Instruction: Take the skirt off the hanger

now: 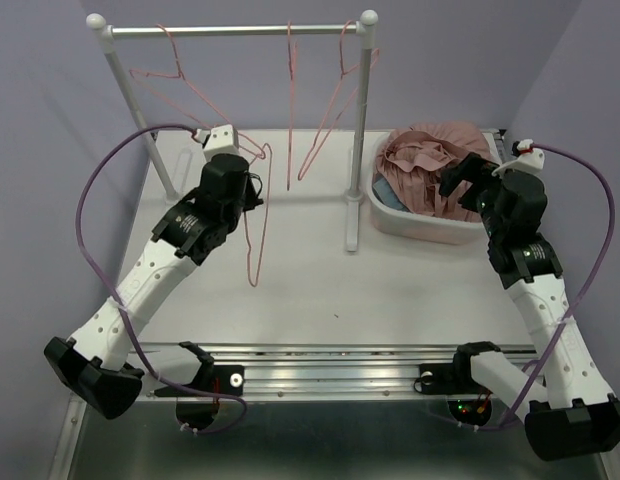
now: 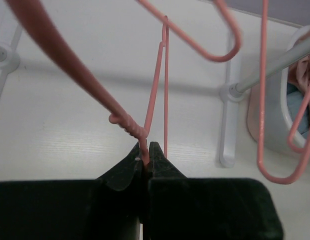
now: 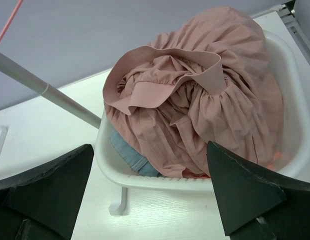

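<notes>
Two grippers are seen up front: the left gripper (image 2: 146,161) is clamped tight on a pink wire hanger (image 2: 153,100), the right gripper (image 3: 150,150) is held spread wide. Just past it, the skirt (image 3: 205,100) is bunched in a white tub (image 3: 295,80), rack (image 1: 230,31) behind.

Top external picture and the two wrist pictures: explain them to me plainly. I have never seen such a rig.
The top external picture looks down from behind on two robot arms bolted to a white table. Each wrist picture comes from a camera on one arm, looking past its own two-fingered hand. On the table stand a clothes rail with bare pink wire hangers and a white basin holding a pink skirt over some blue cloth. The left hand is pinched shut on one wire hanger. The right hand is open, holds nothing and faces the basin.
</notes>
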Robot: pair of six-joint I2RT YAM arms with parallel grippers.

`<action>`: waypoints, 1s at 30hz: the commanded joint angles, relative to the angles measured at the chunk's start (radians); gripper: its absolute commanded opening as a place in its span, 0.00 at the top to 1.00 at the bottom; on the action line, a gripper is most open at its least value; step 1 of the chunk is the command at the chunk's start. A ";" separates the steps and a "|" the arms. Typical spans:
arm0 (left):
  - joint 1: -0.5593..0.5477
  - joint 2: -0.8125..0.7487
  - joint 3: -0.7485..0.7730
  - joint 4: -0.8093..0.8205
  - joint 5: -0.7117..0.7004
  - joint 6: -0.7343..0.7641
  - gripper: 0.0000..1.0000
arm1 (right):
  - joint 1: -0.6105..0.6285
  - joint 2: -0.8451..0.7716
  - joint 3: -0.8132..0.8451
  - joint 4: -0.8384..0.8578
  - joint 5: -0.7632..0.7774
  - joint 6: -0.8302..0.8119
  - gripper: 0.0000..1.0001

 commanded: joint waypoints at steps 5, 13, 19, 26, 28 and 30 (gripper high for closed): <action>-0.006 0.046 0.255 0.033 -0.035 0.089 1.00 | 0.002 -0.032 -0.013 0.007 -0.040 0.011 0.00; -0.007 -0.045 0.116 0.046 0.014 0.025 1.00 | 0.002 -0.069 -0.022 0.000 -0.025 0.011 0.00; -0.012 -0.180 -0.001 0.046 0.062 -0.041 1.00 | 0.002 -0.095 -0.033 0.003 -0.034 0.018 0.00; -0.049 -0.286 -0.171 0.007 0.051 -0.138 1.00 | 0.002 -0.095 -0.060 0.004 -0.031 0.016 0.00; -0.054 -0.306 -0.218 -0.016 0.036 -0.152 1.00 | 0.002 -0.089 -0.065 0.003 -0.028 0.013 0.00; -0.058 -0.325 -0.248 -0.034 0.045 -0.161 1.00 | 0.002 -0.088 -0.067 0.006 -0.034 0.018 0.00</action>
